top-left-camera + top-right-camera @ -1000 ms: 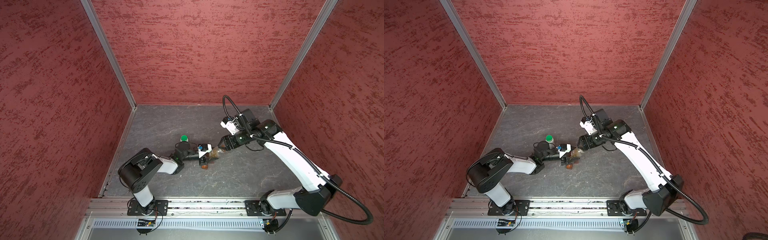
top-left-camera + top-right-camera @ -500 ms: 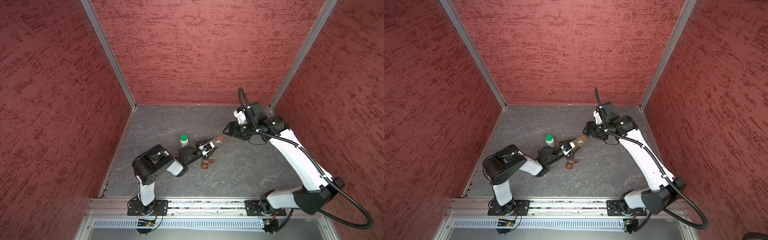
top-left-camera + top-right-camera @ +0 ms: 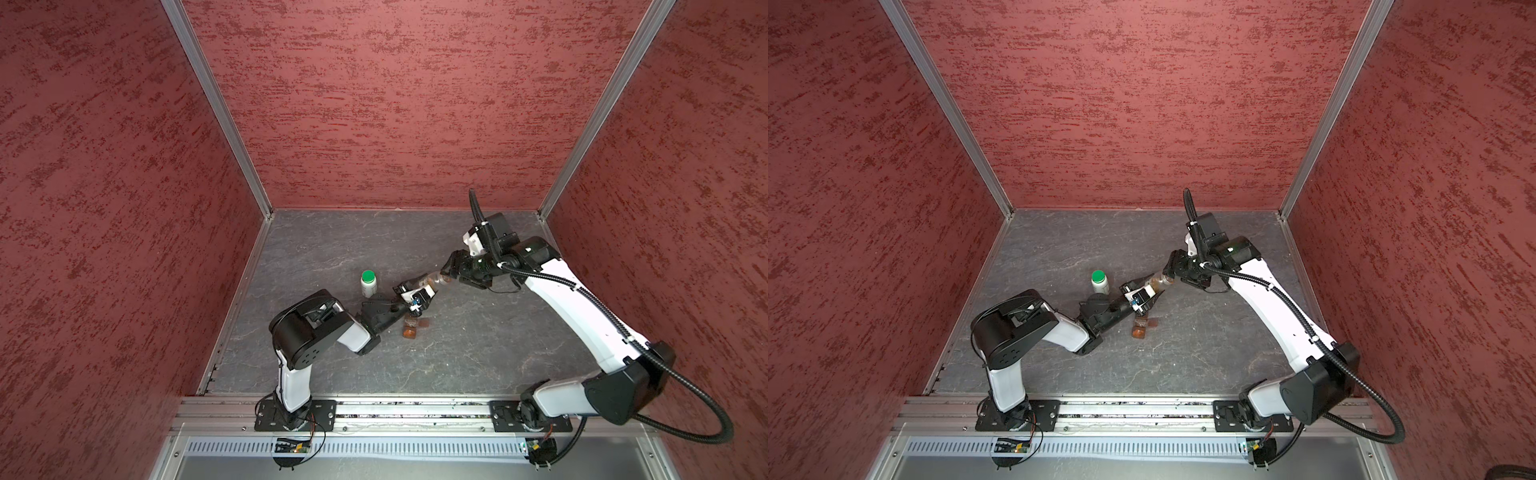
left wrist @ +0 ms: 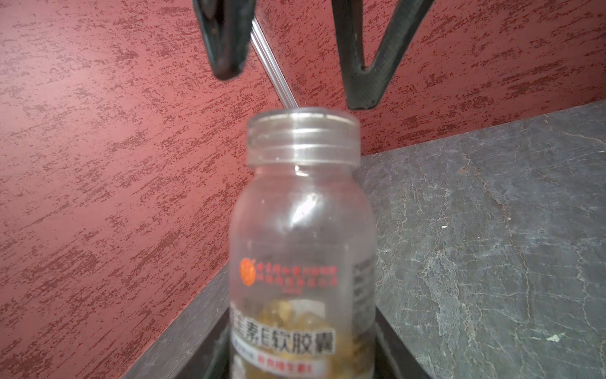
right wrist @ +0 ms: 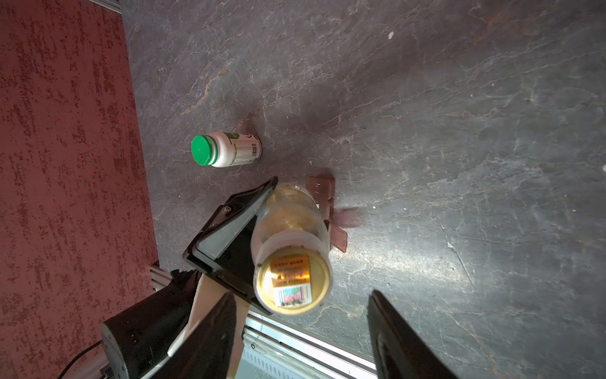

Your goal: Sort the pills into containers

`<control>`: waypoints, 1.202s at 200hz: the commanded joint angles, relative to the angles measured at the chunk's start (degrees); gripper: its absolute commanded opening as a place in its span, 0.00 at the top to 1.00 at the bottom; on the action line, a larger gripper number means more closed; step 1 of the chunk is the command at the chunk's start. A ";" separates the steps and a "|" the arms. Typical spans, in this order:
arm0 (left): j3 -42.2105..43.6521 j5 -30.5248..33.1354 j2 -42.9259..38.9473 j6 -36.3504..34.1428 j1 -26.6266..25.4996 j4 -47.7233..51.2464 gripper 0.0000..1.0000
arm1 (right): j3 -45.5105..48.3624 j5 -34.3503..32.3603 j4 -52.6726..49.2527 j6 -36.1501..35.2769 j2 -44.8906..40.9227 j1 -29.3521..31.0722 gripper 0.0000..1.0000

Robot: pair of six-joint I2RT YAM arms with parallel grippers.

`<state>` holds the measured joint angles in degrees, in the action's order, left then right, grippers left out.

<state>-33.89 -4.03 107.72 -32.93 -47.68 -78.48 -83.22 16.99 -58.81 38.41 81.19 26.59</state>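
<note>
Right wrist view is showing my right claw (image 5: 301,295) spread apart at the cap end of the amber bottle (image 5: 288,216). My left claw (image 3: 417,291) is clamping that bottle's body.

Brown containers (image 3: 410,330) lie flat (yellowish pills (image 4: 288,315) in bottle (image 4: 301,229)).

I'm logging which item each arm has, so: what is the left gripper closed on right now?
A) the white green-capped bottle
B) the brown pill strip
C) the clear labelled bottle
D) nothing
C: the left gripper clamps the clear bottle by its lower body, while the white green-capped bottle and the brown strip sit on the table.
</note>
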 commanded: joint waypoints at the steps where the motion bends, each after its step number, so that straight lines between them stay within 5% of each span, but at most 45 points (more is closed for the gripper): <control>1: -0.95 0.55 0.82 -0.39 -0.40 -2.46 1.00 | 1.16 1.63 3.54 1.39 0.11 0.39 0.34; 145: -0.58 -1.46 -0.55 0.66 -0.48 -2.31 1.00 | 2.22 3.15 2.99 0.12 1.34 1.23 0.61; 192: 0.42 -14.51 -9.26 5.35 1.05 10.15 1.00 | -0.44 4.56 -0.59 -14.98 0.76 2.30 0.71; 240: 0.35 -31.95 -17.22 11.02 3.90 22.29 1.00 | 2.06 13.47 3.20 -34.88 -5.66 4.64 0.72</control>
<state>-33.10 -21.65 94.28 -25.65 -43.90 -60.45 -82.11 23.38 -58.74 17.74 79.40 29.36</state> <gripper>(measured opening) 0.531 0.420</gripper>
